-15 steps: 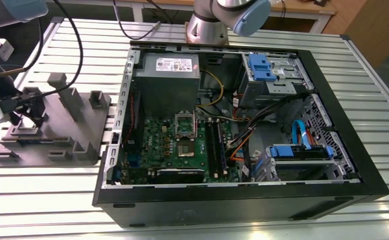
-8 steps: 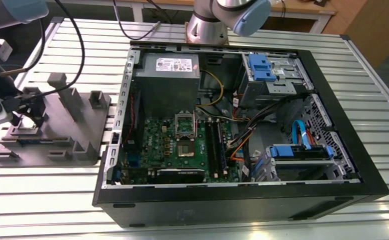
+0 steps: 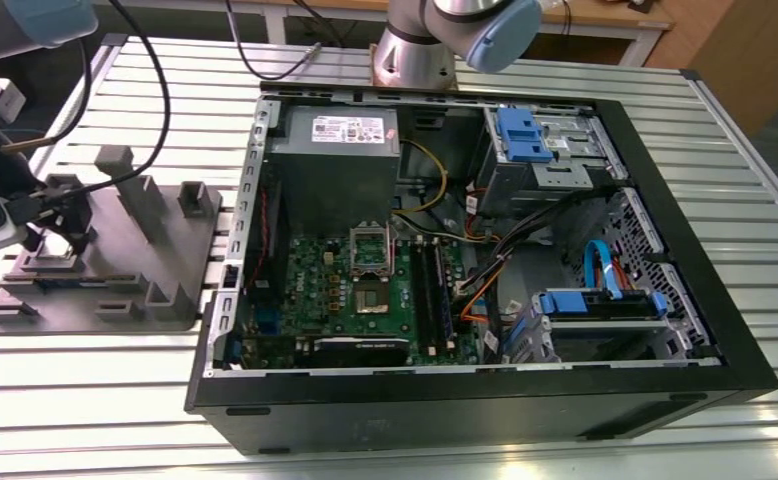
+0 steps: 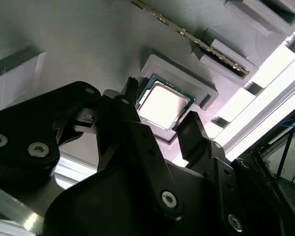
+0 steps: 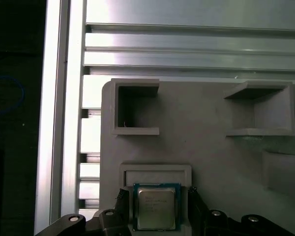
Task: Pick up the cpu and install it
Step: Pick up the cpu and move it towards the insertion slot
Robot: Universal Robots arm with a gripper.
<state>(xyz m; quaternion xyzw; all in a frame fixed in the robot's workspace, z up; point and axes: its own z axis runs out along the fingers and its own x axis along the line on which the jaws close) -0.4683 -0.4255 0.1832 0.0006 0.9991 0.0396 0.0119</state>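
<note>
Slatted aluminium tabletop [image 3: 96, 420] carries an open black computer case [image 3: 496, 420] with a green circuit board [image 3: 322, 270] inside. On the exterior view's left lies a large grey plastic tray with raised blocks [image 3: 122, 262]. Over it hangs the black two-fingered gripper [image 3: 42, 238], fingers [image 5: 122, 196] spread. The small square silver-topped cpu [image 5: 156, 207] lies flat in a shallow framed pocket of that tray, between the two fingertips, with a slim gap on either side in both wrist views.

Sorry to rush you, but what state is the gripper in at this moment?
Gripper: open, straddling the cpu, which lies in its recess in the grey tray; not gripping it.
</note>
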